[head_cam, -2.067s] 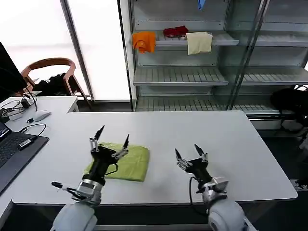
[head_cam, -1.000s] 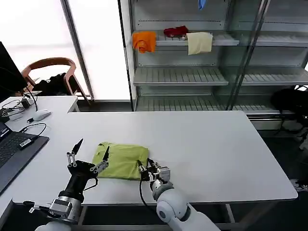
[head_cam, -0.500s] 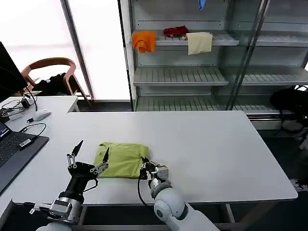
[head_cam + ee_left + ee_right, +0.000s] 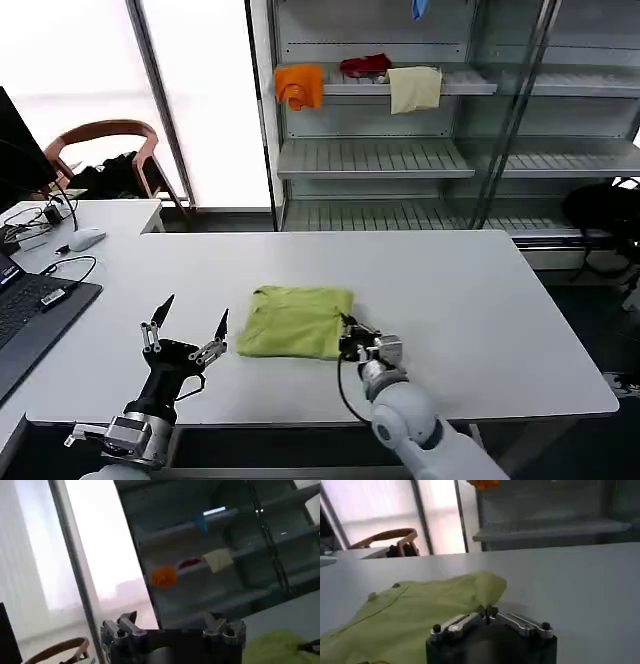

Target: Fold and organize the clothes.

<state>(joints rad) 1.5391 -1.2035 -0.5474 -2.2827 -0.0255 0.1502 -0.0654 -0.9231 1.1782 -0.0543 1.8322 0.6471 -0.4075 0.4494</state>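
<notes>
The clothes are one folded lime yellow-green T-shirt [image 4: 296, 321] lying on the white table [image 4: 450, 300], about midway between its front and back edges and about mid-width. My right gripper [image 4: 347, 337] is shut on the shirt's near right corner, fingers pinched together on the fabric edge [image 4: 485, 611]. In the right wrist view the shirt [image 4: 420, 615] spreads away from the jaws. My left gripper [image 4: 187, 322] is open, raised above the table to the left of the shirt, with nothing between its fingers. In the left wrist view a bit of the shirt [image 4: 280, 647] shows at the lower corner.
A laptop [image 4: 25, 320], cables and a mouse [image 4: 86, 239] lie at the table's left end. Behind the table stands a shelf unit [image 4: 400, 150] holding an orange cloth [image 4: 299, 85], a red item [image 4: 364, 66] and a cream cloth [image 4: 414, 88]. A wooden chair [image 4: 100, 160] stands at back left.
My right gripper has dragged the folded shirt to the right along the table, about a shirt's half-width. The left gripper has stayed open in nearly the same place.
</notes>
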